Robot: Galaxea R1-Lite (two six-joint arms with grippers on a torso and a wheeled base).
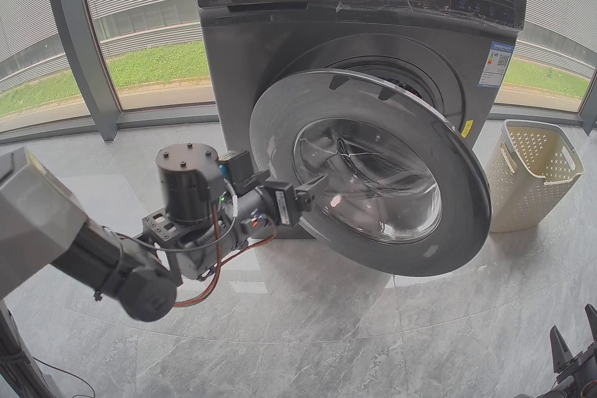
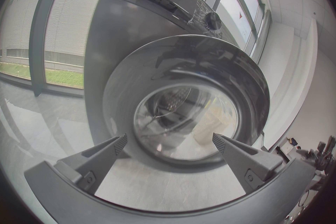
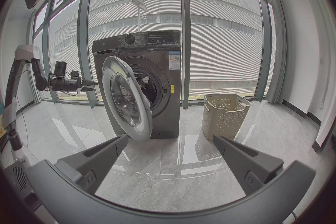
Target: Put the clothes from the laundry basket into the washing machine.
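Washing machine (image 1: 348, 45) stands on the floor (image 1: 311, 318) with its back to the windows. Its round door (image 1: 373, 169) is swung out from the front, and the drum opening shows behind the door's upper edge.

Laundry basket (image 1: 532, 175): on the floor just beside the washing machine, on its right side. It is upright with its mouth facing up, and its perforated walls taper toward the base. Its inside walls show in the head view; I cannot make out any clothes.

Left claw (image 1: 311, 194): in front of the washing machine, at the left rim of the door. Its fingers are spread wide, lie roughly level, point at the door and hold nothing. I cannot tell whether they touch the rim.

Right claw (image 3: 168, 140): low, well back from the washing machine's front. It is spread wide, holds nothing and faces the machine and the laundry basket.
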